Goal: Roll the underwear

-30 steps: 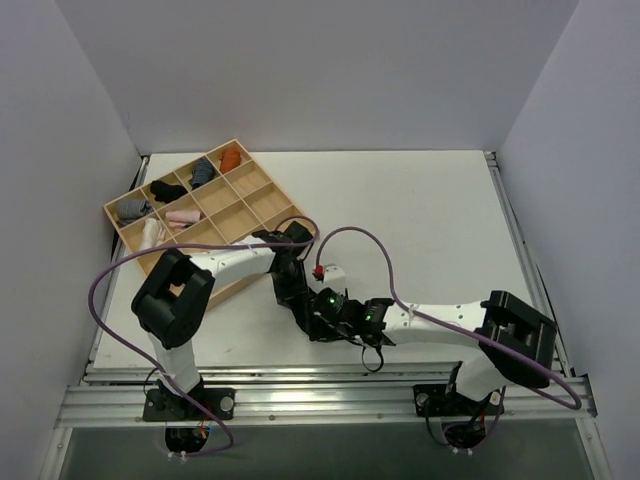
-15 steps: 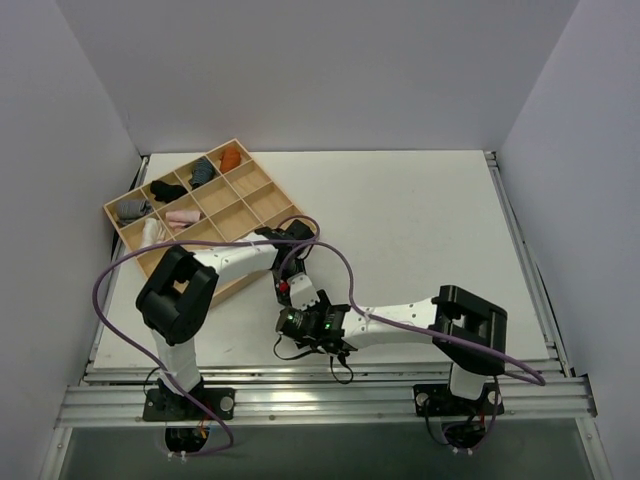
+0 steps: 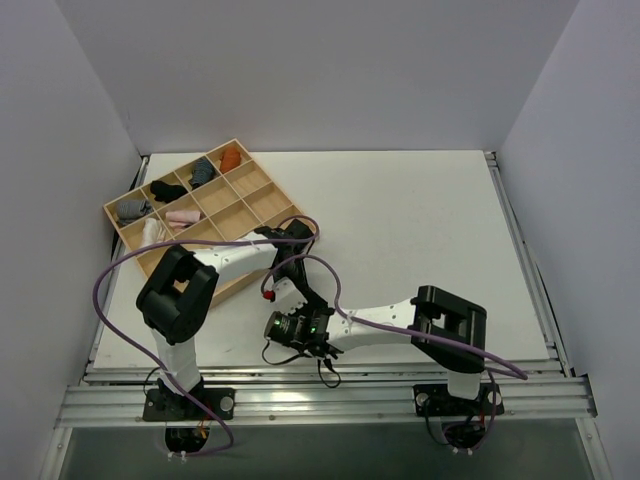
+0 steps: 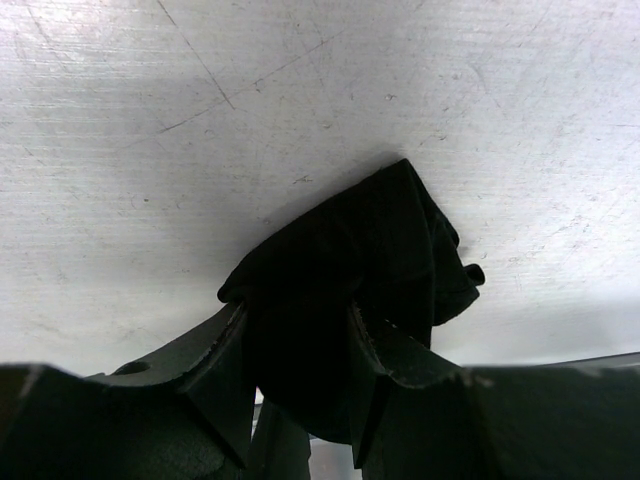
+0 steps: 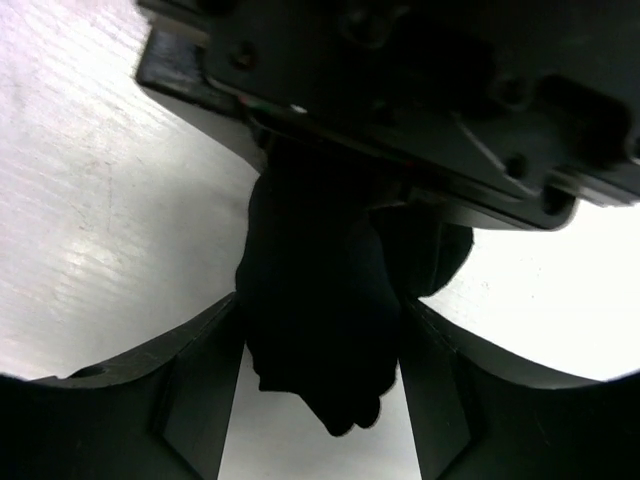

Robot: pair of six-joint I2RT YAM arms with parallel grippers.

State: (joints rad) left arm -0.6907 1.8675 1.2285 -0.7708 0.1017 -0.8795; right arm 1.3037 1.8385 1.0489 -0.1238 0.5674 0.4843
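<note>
The underwear [image 4: 380,230] sits bunched into a dark lump on the white counter [image 4: 150,120], toward the front and left of centre. It lies just off the near-right side of the wooden tray [image 3: 250,182]. In the top view it's hidden under the two wrists, which meet there. The left fingers [image 4: 295,320] are closed on it: both press into the fabric from either side, w/ the rest of the lump spilling out ahead onto the counter. The right fingers [image 5: 320,320] stand wide and straddle the same lump, right under the left wrist's body. Fabric fills the gap btwn them and reaches both inner faces, but it's black on black, so can't tell if they actually clamp it. The tray's far-left compartments hold small rolled bundles [image 3: 182,216], grey, pink, black, orange etc., well apart from the underwear.
</note>
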